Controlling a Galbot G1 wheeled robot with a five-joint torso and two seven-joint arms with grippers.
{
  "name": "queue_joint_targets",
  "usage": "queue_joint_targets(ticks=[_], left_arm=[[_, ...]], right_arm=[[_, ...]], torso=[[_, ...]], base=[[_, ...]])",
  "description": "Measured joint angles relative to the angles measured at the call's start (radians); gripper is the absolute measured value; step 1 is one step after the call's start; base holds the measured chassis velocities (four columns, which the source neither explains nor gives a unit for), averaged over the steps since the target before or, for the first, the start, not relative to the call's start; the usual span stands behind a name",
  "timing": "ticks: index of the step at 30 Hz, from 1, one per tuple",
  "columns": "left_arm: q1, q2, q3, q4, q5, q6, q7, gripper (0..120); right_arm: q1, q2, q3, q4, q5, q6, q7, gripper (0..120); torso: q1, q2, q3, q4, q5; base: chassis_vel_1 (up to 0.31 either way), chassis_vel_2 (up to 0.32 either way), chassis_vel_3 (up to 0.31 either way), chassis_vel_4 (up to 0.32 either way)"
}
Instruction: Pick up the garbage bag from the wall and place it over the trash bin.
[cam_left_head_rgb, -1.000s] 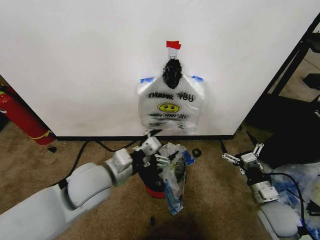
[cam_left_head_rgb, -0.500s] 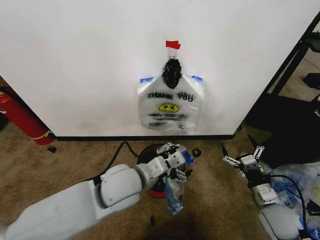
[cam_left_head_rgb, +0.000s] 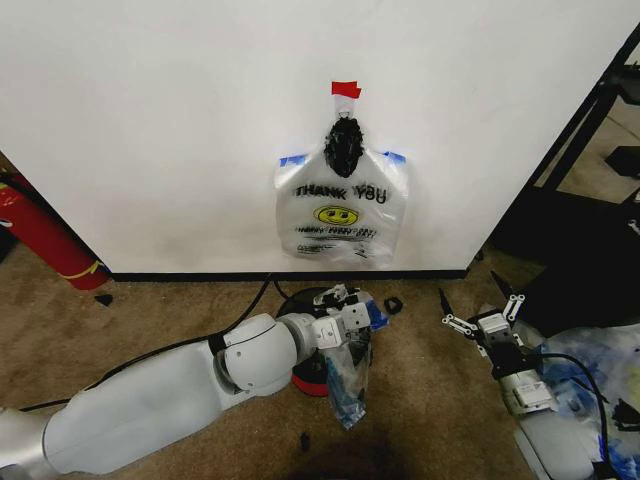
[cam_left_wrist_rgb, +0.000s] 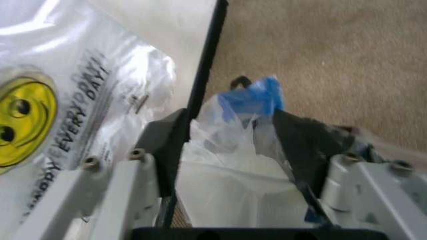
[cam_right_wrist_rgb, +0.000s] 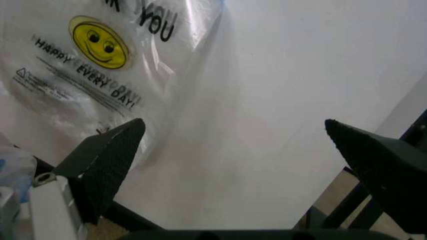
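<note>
The garbage bag (cam_left_head_rgb: 348, 375), clear crinkly plastic with blue patches, hangs bunched down the right side of the small black trash bin with a red base (cam_left_head_rgb: 310, 384), which stands on the carpet just before the wall (cam_left_head_rgb: 180, 130). My left gripper (cam_left_head_rgb: 345, 308) sits over the bin's top. In the left wrist view its jaws are half closed and closing, and the left gripper (cam_left_wrist_rgb: 233, 145) has the garbage bag (cam_left_wrist_rgb: 233, 170) bulging between its fingers. My right gripper (cam_left_head_rgb: 478, 298) hovers open, well above the carpet to the right of the bin, and the right gripper (cam_right_wrist_rgb: 247, 150) faces the wall.
A white "THANK YOU" smiley bag (cam_left_head_rgb: 340, 215) hangs taped to the wall above the bin. A red fire extinguisher (cam_left_head_rgb: 40, 235) leans at the far left. A black cable (cam_left_head_rgb: 230, 315) crosses the carpet. A heap of plastic bags (cam_left_head_rgb: 600, 375) and a black rack (cam_left_head_rgb: 590, 140) stand on the right.
My left arm has swung forward and to the right, carrying its gripper from the bin's left side to over its top. The right gripper has crept slightly left.
</note>
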Motion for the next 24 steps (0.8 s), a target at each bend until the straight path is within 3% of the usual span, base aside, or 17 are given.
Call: queue_joint_targets(ticks=[1,7,14,24], left_arm=[[0.0,0.0,0.0,0.0,0.0,0.0,0.0,52],[0.009,-0.001,-0.017,0.029,0.048,-0.002,0.073,25],[0.056,-0.002,-0.06,0.045,0.038,-0.002,0.05,0],[0.209,-0.042,-0.219,0.085,-0.08,-0.003,-0.071,0]], right_arm=[[0.0,0.0,0.0,0.0,0.0,0.0,0.0,100],[-0.006,0.0,0.0,-0.008,-0.002,0.031,-0.002,100],[-0.004,-0.001,-0.003,-0.011,-0.005,0.038,-0.002,100],[0.009,0.001,-0.018,-0.025,-0.014,0.042,-0.007,100]], torso=[[0.0,0.0,0.0,0.0,0.0],[0.0,0.0,0.0,-0.0001,0.0],[0.0,0.0,0.0,-0.0002,-0.0001],[0.0,0.0,0.0,0.0,-0.0001]], base=[[0.0,0.0,0.0,0.0],[0.0,0.0,0.0,0.0],[0.0,0.0,0.0,0.0],[0.0,0.0,0.0,0.0]])
